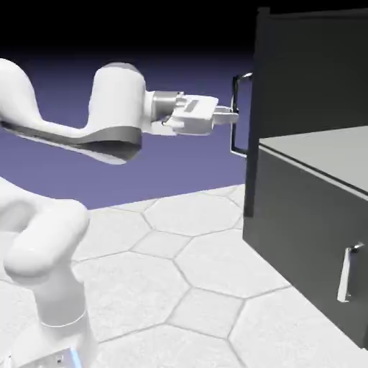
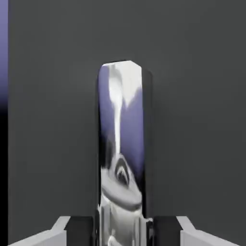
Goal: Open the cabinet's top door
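Handle [image 1: 233,136] of upper cabinet door [image 2: 53,120] directly ahead of gripper [image 1: 233,116], bar between fingertips. Fingers clamped on handle. Bar's long axis upright, crosswise to horizontally reaching gripper; door upright just beyond, handle side facing gripper.

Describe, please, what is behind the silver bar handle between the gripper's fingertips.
Behind the shiny silver bar handle shows the flat dark grey door panel; the strip directly behind the bar is covered.

1 cabinet [image 1: 305,223] | 2 doors [image 1: 309,79] | 2 handles [image 2: 120,125] | 2 fingers [image 2: 79,231]
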Controlling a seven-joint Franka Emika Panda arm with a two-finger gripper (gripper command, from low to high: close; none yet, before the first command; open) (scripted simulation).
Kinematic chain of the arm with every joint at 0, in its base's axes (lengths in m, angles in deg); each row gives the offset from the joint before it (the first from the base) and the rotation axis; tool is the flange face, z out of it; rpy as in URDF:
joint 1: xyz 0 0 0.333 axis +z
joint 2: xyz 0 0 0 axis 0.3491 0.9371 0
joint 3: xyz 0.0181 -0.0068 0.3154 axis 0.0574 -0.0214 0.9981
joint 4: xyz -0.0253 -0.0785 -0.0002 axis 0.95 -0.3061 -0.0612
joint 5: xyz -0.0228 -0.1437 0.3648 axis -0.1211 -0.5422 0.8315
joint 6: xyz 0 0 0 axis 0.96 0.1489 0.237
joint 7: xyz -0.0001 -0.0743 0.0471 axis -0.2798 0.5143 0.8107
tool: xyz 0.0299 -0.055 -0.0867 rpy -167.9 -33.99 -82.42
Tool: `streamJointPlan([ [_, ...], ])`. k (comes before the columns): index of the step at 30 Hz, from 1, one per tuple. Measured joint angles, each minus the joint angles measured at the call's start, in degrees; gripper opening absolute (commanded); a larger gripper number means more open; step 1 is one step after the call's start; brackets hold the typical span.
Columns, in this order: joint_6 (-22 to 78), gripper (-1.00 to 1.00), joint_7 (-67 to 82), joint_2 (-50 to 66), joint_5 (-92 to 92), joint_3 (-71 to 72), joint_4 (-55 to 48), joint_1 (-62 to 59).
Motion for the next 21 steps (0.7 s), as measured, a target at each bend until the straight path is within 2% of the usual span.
streamJointPlan([
  [5,-3.18,-1.0,9.88,-4.69,12.33,2.53,3.46,-5.27],
  [10,-0.93,-1.0,22.27,-7.57,24.52,1.89,7.3,-3.29],
  [13,3.53,-1.0,29.75,-9.77,31.48,1.25,9.75,0.79],
  [21,23.13,-1.0,43.74,-20.42,48.76,5.22,15.15,14.4],
])
